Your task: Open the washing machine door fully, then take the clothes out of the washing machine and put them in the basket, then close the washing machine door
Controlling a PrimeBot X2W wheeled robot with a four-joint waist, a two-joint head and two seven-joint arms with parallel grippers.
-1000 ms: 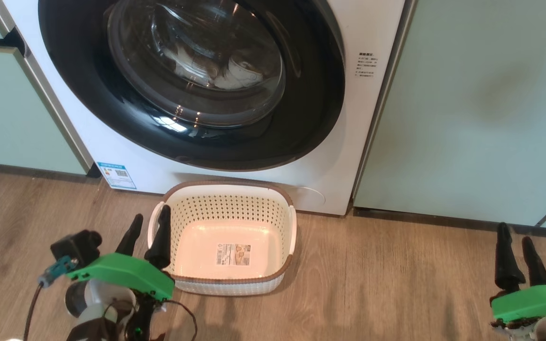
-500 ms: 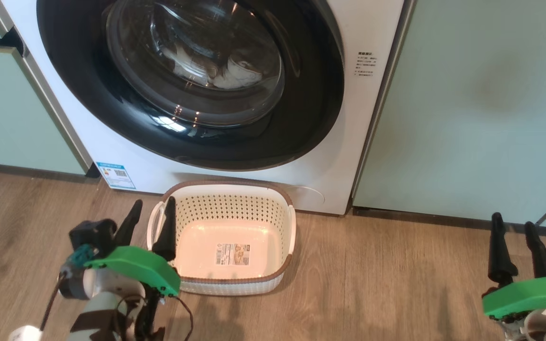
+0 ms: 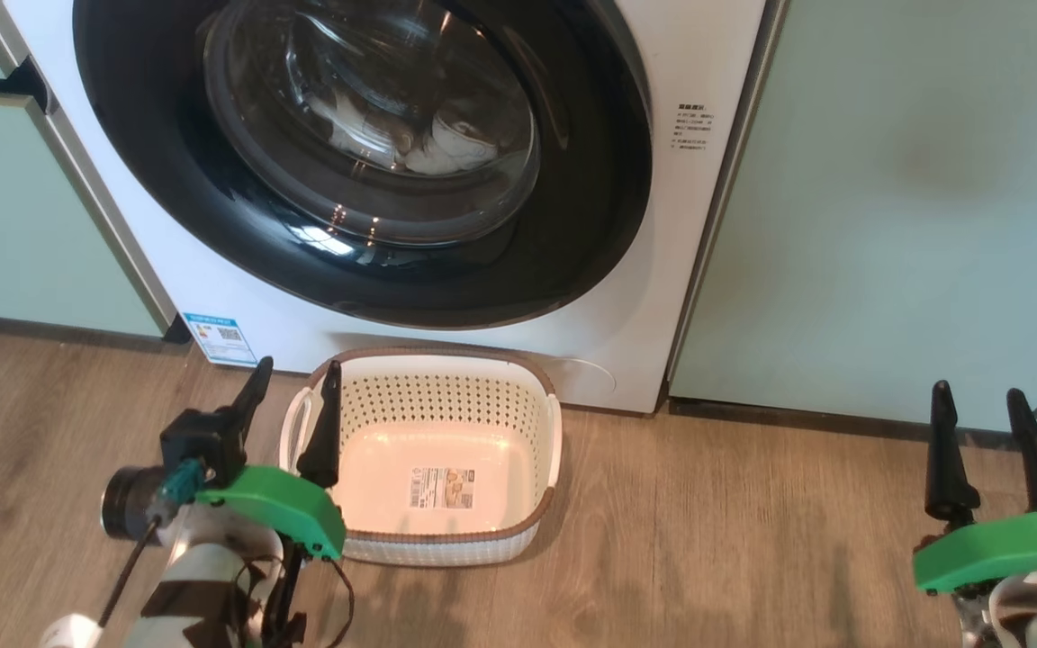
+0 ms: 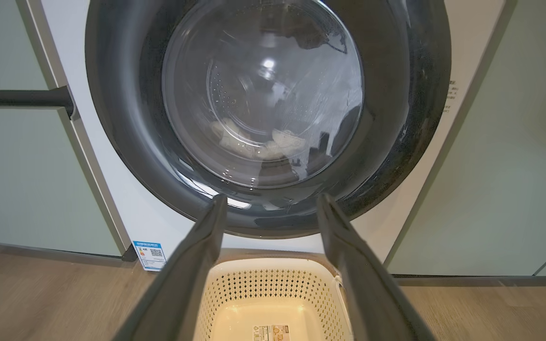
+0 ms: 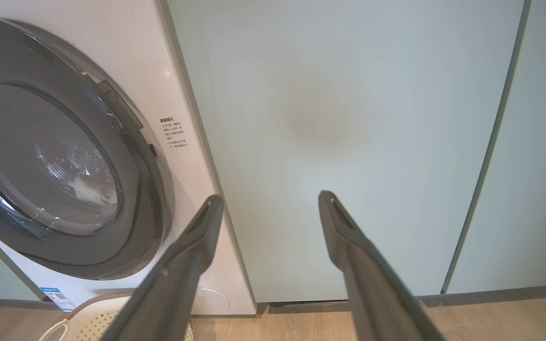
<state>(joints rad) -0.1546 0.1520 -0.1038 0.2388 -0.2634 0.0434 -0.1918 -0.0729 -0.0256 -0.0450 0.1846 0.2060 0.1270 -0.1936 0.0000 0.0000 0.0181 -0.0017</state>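
**Door slightly ajar, 0 of 3 steps done**

You are at the very start, as far as the views show. The washer (image 3: 694, 225) stands between pale green cabinets (image 3: 888, 225). Its door (image 3: 149, 180) sits slightly ajar, with a gap at its right edge. You have all 3 steps left: open the door fully, move the load, close the door again.

The basket (image 3: 437, 400) sits on the floor (image 3: 707, 540) just in front of the washer, below the door. It holds nothing but a sticker (image 3: 443, 486) on its bottom. The clothes (image 3: 446, 153) lie low inside the washer, a pale heap seen through the door.

Your left gripper (image 3: 297, 369) hovers at the basket's left end, fingers pointing up toward the door. Its jaws are spread wide and hold nothing. In its wrist view the 2 fingers frame the door's lower rim. Your right gripper (image 3: 976, 392) hangs well off to the right, low in front of a cabinet. It is just as wide, empty, and touches nothing.
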